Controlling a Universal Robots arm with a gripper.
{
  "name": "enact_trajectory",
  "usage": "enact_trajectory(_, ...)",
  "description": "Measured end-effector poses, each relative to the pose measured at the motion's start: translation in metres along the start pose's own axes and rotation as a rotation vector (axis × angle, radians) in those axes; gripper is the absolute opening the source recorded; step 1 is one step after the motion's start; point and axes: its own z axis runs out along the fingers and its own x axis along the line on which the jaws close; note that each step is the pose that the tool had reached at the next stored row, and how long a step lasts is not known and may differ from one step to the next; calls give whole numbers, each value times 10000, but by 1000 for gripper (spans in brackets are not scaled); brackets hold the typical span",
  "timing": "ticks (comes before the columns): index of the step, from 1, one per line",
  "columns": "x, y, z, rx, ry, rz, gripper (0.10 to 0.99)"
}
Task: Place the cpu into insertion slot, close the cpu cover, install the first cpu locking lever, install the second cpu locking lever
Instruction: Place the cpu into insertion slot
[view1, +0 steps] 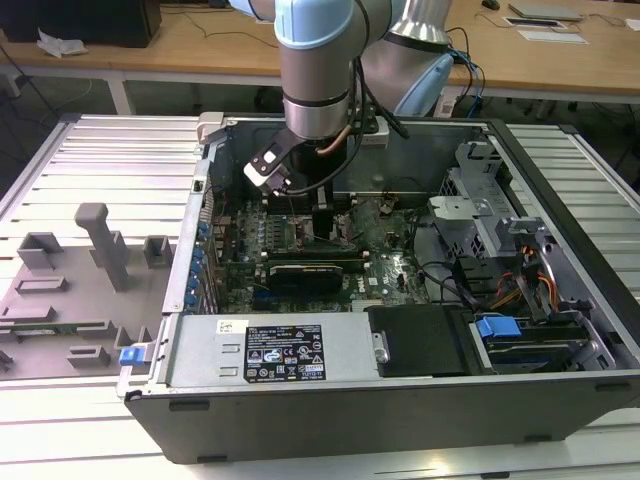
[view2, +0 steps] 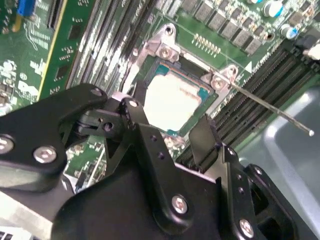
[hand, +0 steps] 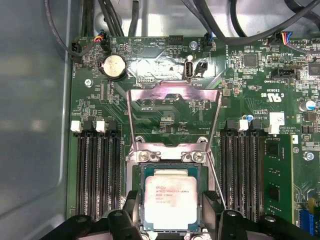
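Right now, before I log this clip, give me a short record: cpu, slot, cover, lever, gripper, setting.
cpu: lies flat in the insertion slot, metal top up
cpu cover: open, tilted up away from the cpu
locking lever: thin rod raised free, not latched
gripper: open, one finger on either side of the cpu, low over the board
setting: open computer case on a slatted table

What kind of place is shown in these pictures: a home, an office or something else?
Probably a robotics lab or test workshop. A robot arm reaches into an open computer case that lies on a slatted metal table. Grey fixtures stand beside the case, and wooden desks stand behind.
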Motion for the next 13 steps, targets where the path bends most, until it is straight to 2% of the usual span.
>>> enact_trajectory(3,0,0,0,1,-9,0,600)
enact_trajectory(6,0,0,-1,1,-16,-1,412)
enact_trajectory(7,0,0,-1,1,-17,-1,412)
enact_trajectory(10,0,0,0,1,-25,-2,231)
enact_trajectory(11,0,0,0,1,-31,-2,110)
enact_trajectory(12,0,0,0,1,-37,-3,106)
enact_trajectory(13,1,4,1,52,-31,1,106)
